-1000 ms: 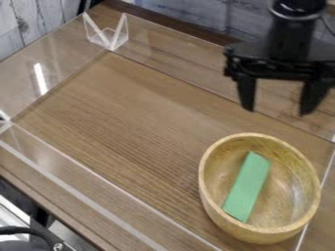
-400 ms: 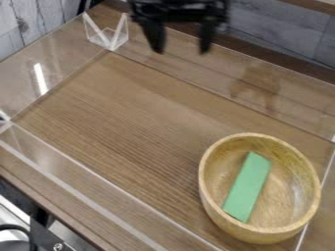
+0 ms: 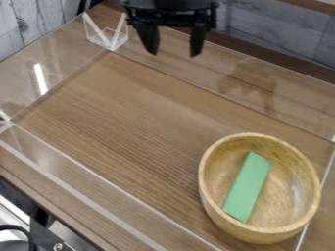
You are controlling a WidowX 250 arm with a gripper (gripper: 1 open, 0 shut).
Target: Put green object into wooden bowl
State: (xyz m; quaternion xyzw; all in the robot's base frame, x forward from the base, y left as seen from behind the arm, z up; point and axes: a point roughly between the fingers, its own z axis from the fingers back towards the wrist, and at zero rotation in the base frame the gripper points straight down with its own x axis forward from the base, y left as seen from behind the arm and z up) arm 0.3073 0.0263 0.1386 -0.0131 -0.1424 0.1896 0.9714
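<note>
A flat light-green block [image 3: 248,187] lies inside the round wooden bowl [image 3: 214,194] at the lower right of the table, running lengthwise along the bowl's floor. My black gripper [image 3: 174,45] hangs at the top centre of the view, far from the bowl, above the back of the table. Its two fingers point down and stand wide apart with nothing between them.
Clear acrylic walls [image 3: 53,181] fence the wooden tabletop [image 3: 124,127] on all sides. A small clear bracket [image 3: 105,32] stands at the back left corner, just left of the gripper. A grey plank wall runs behind.
The gripper has travelled from above the bowl's back right across to the top centre of the view. The green block and bowl have not moved.
</note>
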